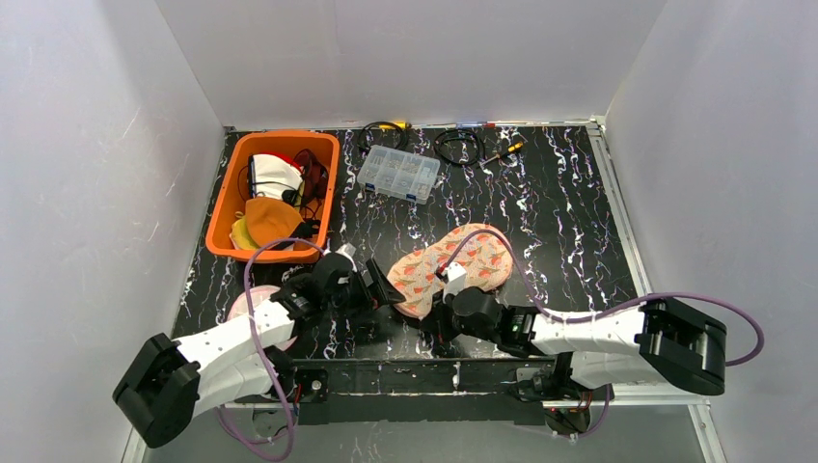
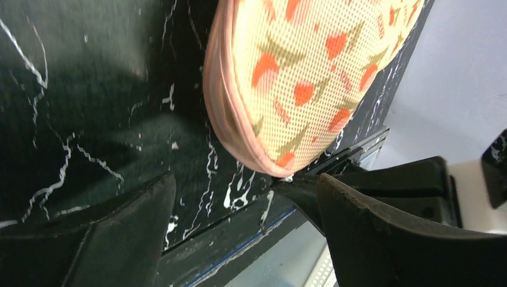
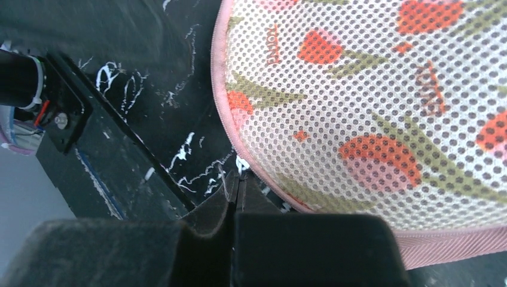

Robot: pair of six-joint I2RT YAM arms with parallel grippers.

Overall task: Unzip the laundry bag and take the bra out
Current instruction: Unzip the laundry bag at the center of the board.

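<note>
Right, down at the near edge of the black, white-veined worktop (image 1: pixel 550 222), both arms crowd in on one spot. First the left gripper (image 2: pixel 245 179): its jaws are spread wide with nothing between them, hanging just beside the near tip of the bag. Now the right gripper (image 3: pixel 234 178): its jaws are pressed fully together at the bag's rim. They look to be pinching the small silvery zip pull (image 3: pixel 241 162), though the fingertips hide most of the tab, so that's my read and not a certainty.

And here's the prize, the oval mesh laundry bag with an orange-and-green floral print and pink zip trim (image 1: pixel 468 258). It lies flat mid-worktop, its near end meeting the right jaws. The zip looks closed along every stretch that shows. No bra is visible, so presumably it's inside.

So I'd call this the very start of the unzipping. Next, the left jaws want to close on the trim beside the pull to anchor the bag. Then the right arm should draw the pull along that curved edge, or the light bag may simply slide.

Further back on the left sits an orange plastic basket (image 1: pixel 229 198) of clothes. Then come a clear compartment box (image 1: pixel 398 174) and coiled black cables (image 1: pixel 458 145) by the far wall.
</note>
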